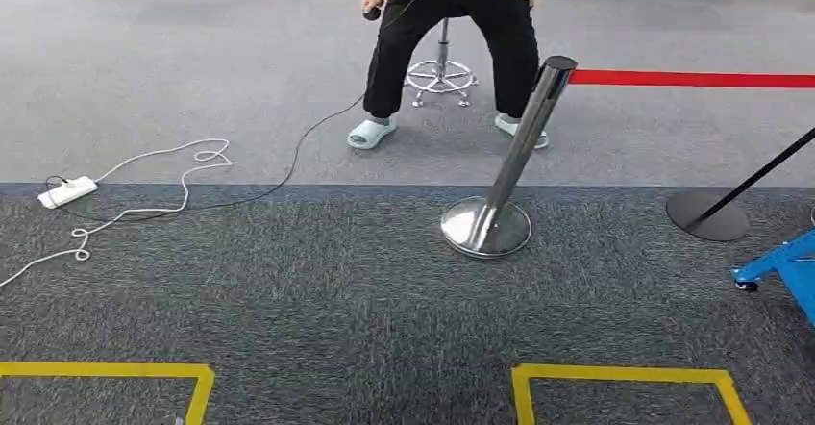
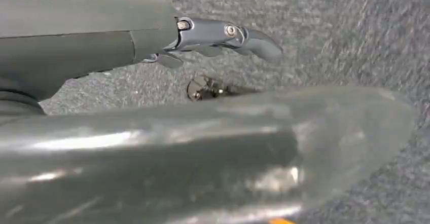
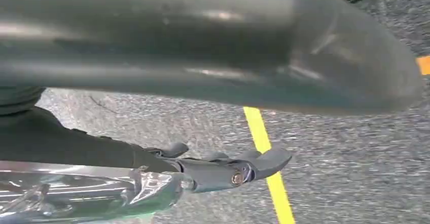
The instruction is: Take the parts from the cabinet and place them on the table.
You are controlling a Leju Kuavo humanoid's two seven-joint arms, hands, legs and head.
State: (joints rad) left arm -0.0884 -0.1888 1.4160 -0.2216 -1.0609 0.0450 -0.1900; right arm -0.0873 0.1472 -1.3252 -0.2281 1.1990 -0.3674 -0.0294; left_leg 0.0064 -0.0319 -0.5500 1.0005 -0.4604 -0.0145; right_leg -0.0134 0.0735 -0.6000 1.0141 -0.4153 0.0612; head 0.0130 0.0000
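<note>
In the right wrist view my right hand [image 3: 223, 171] hangs over grey carpet, and a part in a clear crinkled plastic bag [image 3: 76, 196] lies against its dark fingers [image 3: 263, 162], carried in the hand. The thick grey thumb [image 3: 203, 41] crosses the picture opposite the bag. In the left wrist view my left hand [image 2: 213, 36] also hangs above the carpet. Its fingers [image 2: 253, 41] stretch out apart from the thumb [image 2: 203, 153], with nothing between them. How the bag is pinched is hidden.
Ahead, a tilted chrome stanchion [image 1: 500, 185] with a red belt [image 1: 692, 79] stands on the carpet. A person [image 1: 447, 31] sits on a stool behind it. A black stanchion base [image 1: 708, 215], a blue cart corner [image 1: 783, 266], a white power strip [image 1: 67, 191] with cables and yellow floor tape [image 1: 625, 377] surround me.
</note>
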